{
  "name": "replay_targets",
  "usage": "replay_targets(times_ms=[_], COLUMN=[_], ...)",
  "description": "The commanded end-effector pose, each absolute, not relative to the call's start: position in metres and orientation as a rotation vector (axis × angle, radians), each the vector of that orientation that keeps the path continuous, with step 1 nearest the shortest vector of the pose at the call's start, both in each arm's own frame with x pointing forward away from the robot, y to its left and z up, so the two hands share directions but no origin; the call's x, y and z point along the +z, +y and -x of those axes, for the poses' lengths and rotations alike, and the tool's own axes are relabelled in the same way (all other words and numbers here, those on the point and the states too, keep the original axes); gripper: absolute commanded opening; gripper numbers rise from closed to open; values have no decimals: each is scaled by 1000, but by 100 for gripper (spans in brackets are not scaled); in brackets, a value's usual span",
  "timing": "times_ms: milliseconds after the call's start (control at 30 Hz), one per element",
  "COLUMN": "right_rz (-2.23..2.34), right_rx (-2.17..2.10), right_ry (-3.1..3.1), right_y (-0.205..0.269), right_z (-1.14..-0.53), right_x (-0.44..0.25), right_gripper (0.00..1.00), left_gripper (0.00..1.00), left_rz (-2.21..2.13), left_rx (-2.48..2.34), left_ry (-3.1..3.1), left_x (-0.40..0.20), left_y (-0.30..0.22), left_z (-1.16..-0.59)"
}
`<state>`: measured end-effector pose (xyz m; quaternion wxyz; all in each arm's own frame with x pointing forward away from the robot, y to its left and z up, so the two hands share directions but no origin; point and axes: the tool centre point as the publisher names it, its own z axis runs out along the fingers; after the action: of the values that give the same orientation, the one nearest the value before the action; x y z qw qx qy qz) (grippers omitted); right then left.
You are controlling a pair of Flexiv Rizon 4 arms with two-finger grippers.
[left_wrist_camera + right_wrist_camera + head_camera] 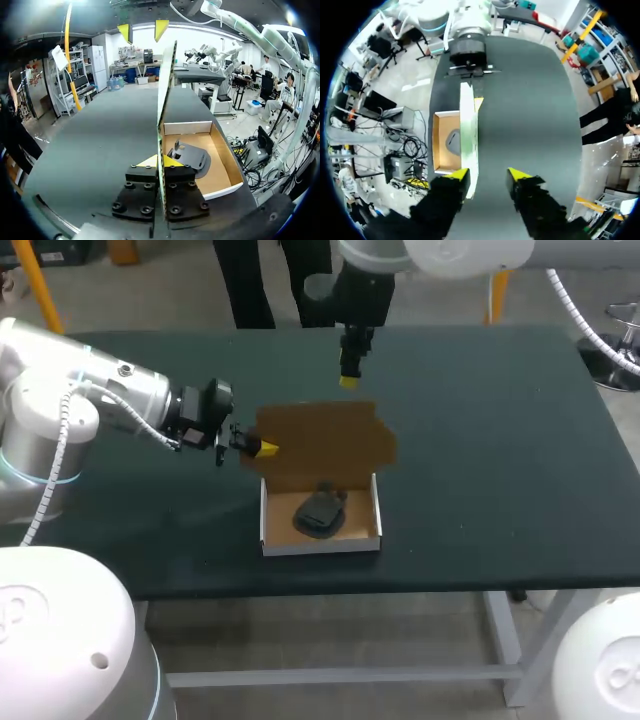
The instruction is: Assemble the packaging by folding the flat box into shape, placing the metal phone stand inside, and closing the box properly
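Pinching the lid (166, 80) are left fingers (148, 161); right fingers (458, 174) spread, perhaps touching.

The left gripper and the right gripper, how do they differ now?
The left gripper is shut on the box lid at its side edge; the right gripper is open, holding nothing. The left gripper lies level; the right gripper points down from above the lid. Both have yellow tips.
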<state>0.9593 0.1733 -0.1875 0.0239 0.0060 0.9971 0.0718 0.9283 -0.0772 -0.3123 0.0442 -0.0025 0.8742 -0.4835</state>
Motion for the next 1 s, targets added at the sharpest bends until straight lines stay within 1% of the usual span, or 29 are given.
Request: replay_targets(times_ms=[33,367,733,1000], right_rz=[-21,25,68,81], right_rx=[142,125,118,118], right_ry=[3080,3105,3129,3137], right_y=[184,199,208,209], right_z=[-962,-966,-961,-958], right_x=[-193,-209,-223,-225], right_gripper=[49,49,44,45], left_gripper=[0,0,0,0], left_rz=[6,6,6,6], left_rx=[-1478,-1478,-1478,-1478], left_ry=[2672,2672,2672,2672], left_x=[-314,-314,-314,-314], left_y=[-77,-77,-77,-77], left_z=[-928,-928,-928,-928])
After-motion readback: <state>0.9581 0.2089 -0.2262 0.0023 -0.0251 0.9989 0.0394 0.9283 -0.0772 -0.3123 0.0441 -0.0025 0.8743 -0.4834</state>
